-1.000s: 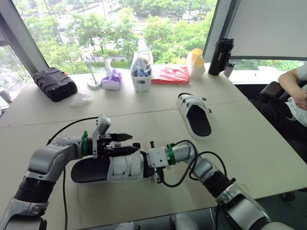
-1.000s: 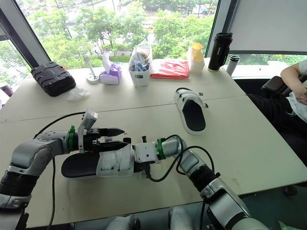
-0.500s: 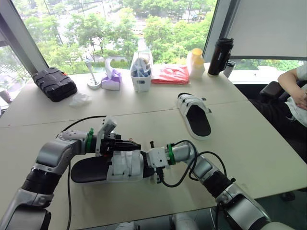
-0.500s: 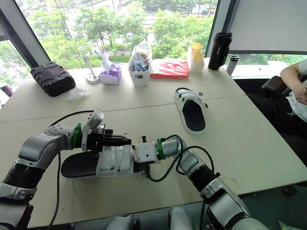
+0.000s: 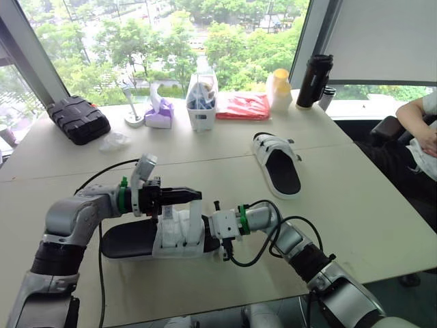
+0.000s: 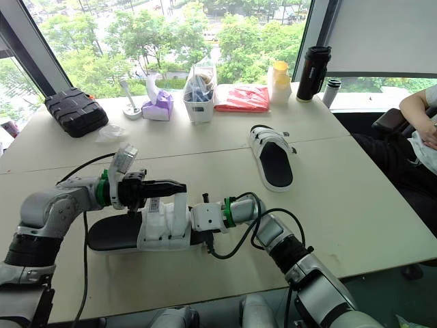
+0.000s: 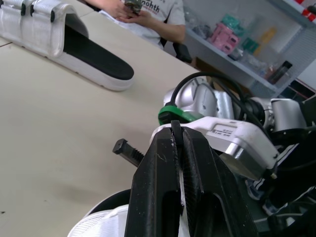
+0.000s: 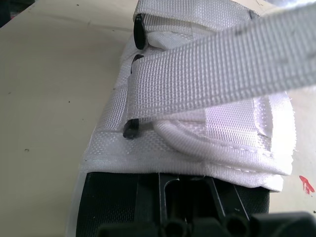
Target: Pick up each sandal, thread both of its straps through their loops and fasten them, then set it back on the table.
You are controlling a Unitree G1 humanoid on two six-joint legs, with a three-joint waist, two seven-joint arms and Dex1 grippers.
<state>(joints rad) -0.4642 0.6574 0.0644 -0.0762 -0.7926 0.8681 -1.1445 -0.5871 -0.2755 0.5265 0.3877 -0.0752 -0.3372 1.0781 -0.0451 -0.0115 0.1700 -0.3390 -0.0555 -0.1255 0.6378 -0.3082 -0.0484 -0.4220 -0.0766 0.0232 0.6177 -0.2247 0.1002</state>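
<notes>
In the left wrist view, the person's white shirt [image 7: 170, 22] carries dark lettering across the chest. It is cut by the picture's upper edge, and the part that shows looks like "nohth", though the reading is uncertain. A grey label [image 7: 224, 132] on the white housing [image 7: 249, 150] beyond the black fingers bears a line of fine print too small to read.

The near sandal [image 5: 133, 240] has a black footbed; its strap [image 8: 222, 69] is white with a woven rib. The far sandal [image 5: 281, 167] is white over black. The case [image 5: 78, 119] is black and ribbed, the bag [image 5: 242, 106] red, the tissue box [image 5: 159, 113] purple, the tumbler [image 5: 313, 80] black.
</notes>
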